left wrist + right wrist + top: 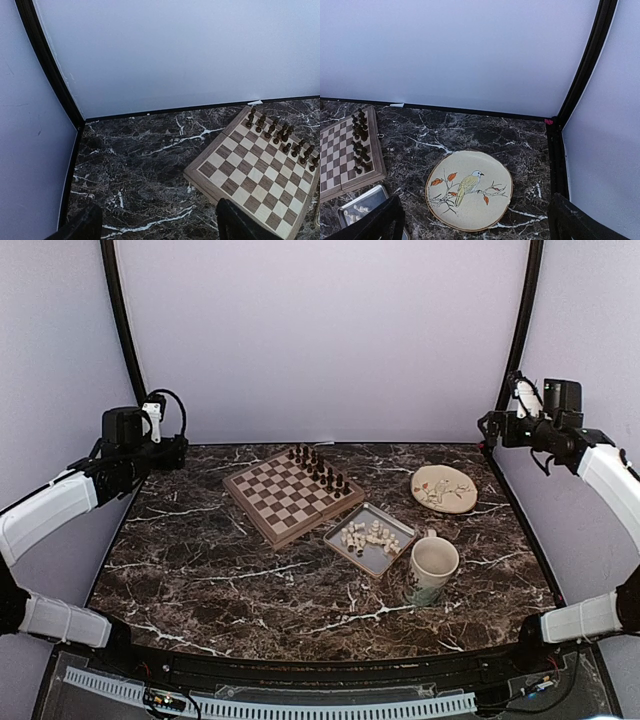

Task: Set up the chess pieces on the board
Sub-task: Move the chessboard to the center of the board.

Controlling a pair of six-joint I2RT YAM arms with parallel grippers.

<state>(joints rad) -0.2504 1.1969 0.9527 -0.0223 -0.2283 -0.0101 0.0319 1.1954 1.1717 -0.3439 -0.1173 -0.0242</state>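
Left fingers (pixel 80 227) and right fingers (pixel 380 222) both gape wide, empty. Chess pieces (pixel 368 534) sit in the tray (pixel 390 555) right of the board (pixel 285 498); your right arm is nearer.

The left arm (pixel 50 510) is folded, its forearm rising inward from the left side. The left gripper (pixel 168 452) is held raised at the far left, jaws wide apart and holding nothing, with the fingers (pixel 82 226) just visible at the lower edge of the left wrist view. The right arm (pixel 608 475) mirrors this pose on the right side: the right gripper (pixel 494 427) is raised, jaws fully spread and empty, with its fingers (pixel 580 222) at the lower corners of the right wrist view.
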